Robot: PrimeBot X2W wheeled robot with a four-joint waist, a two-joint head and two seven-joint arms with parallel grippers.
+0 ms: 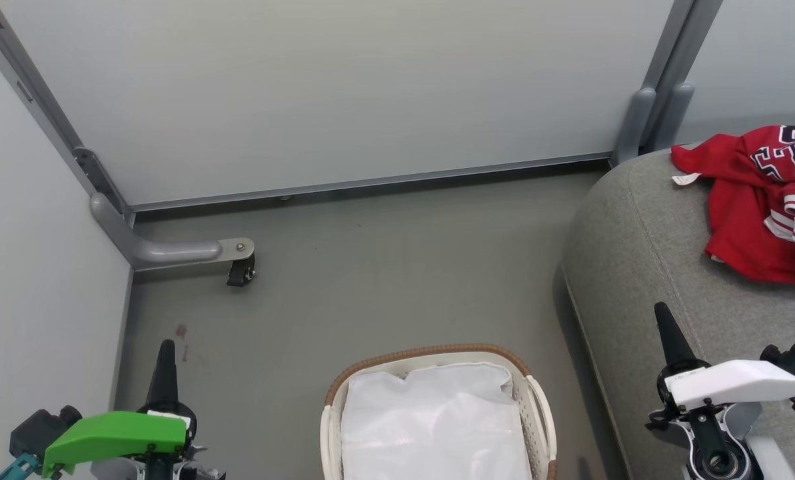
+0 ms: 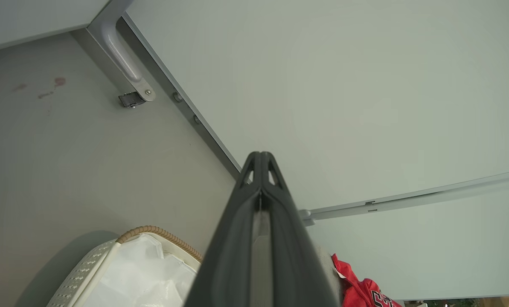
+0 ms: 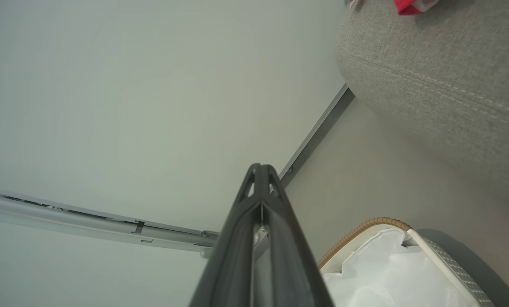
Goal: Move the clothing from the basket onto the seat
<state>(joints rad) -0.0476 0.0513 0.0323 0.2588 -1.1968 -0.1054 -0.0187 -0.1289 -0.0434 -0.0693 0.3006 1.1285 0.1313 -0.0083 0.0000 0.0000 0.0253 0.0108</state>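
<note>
Head view shows the clothing (image 1: 764,213) heaped on the seat (image 1: 644,267); the basket (image 1: 437,350) shows just its liner (image 1: 437,427). The left gripper (image 1: 166,350) and right gripper (image 1: 662,313) are pressed together, empty. The task looks finished.

Head camera facing down, wrist cameras low — all share basket (image 1: 430,349)

I see smooth grey floor (image 1: 384,267) w/ oval white perforated plastic basket (image 1: 430,351) on it; red fabric clothing (image 1: 750,233) lies atop big grey woven seat cushion (image 1: 637,267).
</note>
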